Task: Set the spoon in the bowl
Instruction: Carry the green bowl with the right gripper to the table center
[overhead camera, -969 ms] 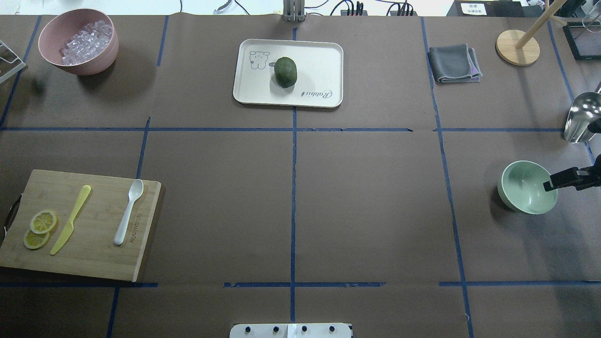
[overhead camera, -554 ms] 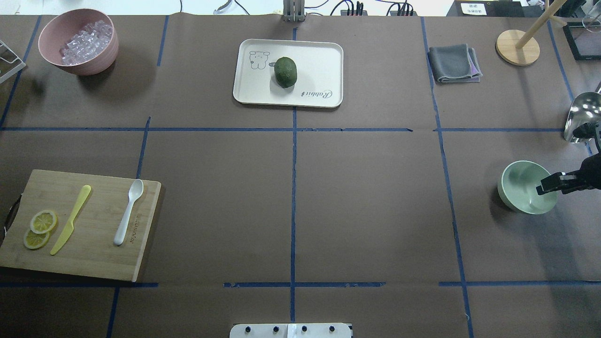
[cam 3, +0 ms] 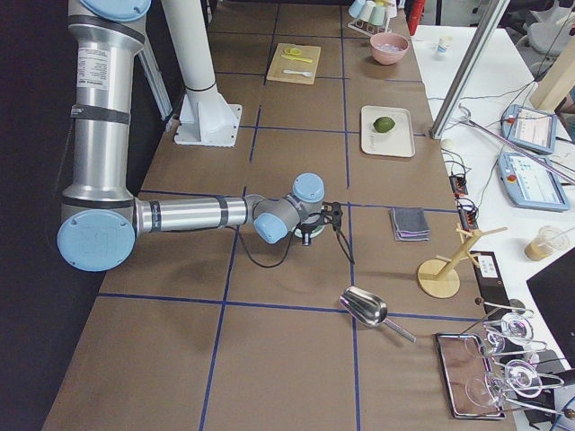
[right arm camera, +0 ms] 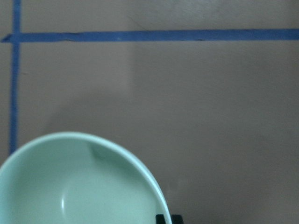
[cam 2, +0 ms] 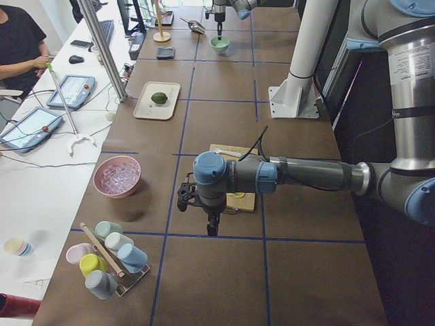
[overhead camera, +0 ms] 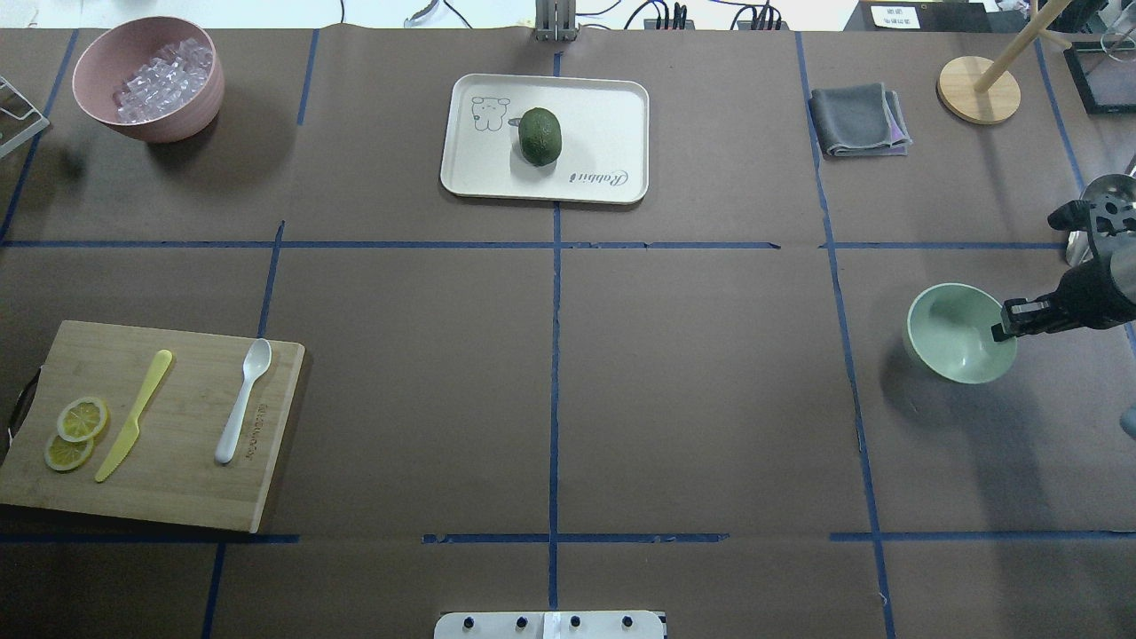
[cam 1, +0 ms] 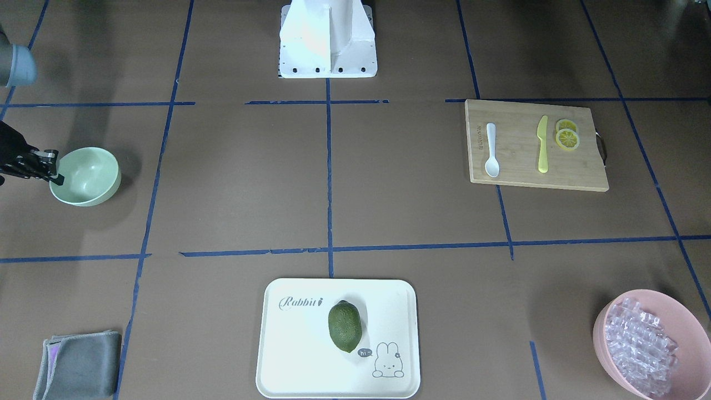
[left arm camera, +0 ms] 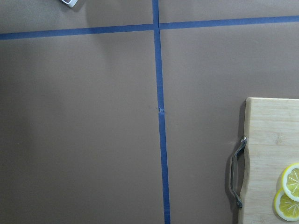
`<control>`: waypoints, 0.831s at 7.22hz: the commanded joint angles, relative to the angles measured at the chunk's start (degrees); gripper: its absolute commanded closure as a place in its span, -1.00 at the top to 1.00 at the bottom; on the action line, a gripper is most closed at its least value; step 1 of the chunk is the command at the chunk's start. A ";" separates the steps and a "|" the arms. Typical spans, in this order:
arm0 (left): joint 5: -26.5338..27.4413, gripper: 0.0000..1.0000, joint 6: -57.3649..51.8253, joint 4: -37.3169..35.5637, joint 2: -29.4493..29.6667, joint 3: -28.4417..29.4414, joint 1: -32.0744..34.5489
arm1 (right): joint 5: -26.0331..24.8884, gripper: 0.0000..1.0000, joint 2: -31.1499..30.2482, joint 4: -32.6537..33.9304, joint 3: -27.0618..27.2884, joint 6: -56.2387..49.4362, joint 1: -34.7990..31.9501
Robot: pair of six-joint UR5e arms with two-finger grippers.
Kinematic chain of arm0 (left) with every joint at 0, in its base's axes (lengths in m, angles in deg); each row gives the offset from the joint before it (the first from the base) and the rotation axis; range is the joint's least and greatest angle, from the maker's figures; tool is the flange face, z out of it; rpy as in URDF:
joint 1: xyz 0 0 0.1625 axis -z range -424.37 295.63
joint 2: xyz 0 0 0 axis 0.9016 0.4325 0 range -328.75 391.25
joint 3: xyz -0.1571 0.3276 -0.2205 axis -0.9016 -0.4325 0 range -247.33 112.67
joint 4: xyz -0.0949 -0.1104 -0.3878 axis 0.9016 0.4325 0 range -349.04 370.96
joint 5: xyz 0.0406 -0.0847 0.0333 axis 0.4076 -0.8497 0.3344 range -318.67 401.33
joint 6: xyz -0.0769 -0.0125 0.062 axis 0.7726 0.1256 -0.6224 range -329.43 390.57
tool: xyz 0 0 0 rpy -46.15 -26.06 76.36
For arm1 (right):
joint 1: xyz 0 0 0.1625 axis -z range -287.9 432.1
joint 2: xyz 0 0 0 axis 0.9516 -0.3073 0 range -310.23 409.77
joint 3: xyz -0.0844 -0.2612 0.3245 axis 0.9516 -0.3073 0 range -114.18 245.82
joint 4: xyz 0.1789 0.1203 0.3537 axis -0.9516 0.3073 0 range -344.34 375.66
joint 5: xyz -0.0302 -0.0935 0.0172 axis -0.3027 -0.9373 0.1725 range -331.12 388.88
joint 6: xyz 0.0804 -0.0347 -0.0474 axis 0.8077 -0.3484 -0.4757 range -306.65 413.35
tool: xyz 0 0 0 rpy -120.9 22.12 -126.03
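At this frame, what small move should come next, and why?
Probably the right end effector, clamped on the bowl by its rim, should draw it toward the middle of the table: the spoon lies far across it on the cutting board.

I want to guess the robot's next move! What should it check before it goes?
1. Spoon free to grab: ok, it lies flat on the board, apart from the knife.
2. Bowl empty: ok.
3. Right gripper holding the bowl: ok, it is shut on the rim.
4. Bowl close to the spoon: not ok, they sit at opposite ends of the table.
5. Left gripper open: cannot tell.
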State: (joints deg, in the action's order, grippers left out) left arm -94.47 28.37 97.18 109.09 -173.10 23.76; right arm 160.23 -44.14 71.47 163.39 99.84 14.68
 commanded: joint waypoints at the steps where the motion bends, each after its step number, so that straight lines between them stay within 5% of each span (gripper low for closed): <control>1: -3.30 1.00 0.09 0.00 -0.68 -0.32 0.02 | 0.66 -1.00 7.12 4.64 6.29 11.79 6.67; 4: -3.85 1.00 0.00 0.26 -0.59 -0.41 -0.07 | -6.77 -1.00 24.24 13.05 5.71 27.75 20.38; 5: -3.85 1.00 0.09 0.79 -0.59 -0.32 -0.07 | -9.68 -1.00 32.83 21.45 2.66 30.56 22.86; 6: -3.85 1.00 0.09 0.88 -0.59 -0.32 -0.07 | -10.76 -1.00 37.35 22.15 -1.38 33.98 24.27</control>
State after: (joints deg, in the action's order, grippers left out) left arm -98.31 28.43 97.79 108.50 -173.45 23.69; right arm 151.90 -14.29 89.51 166.29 129.56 36.26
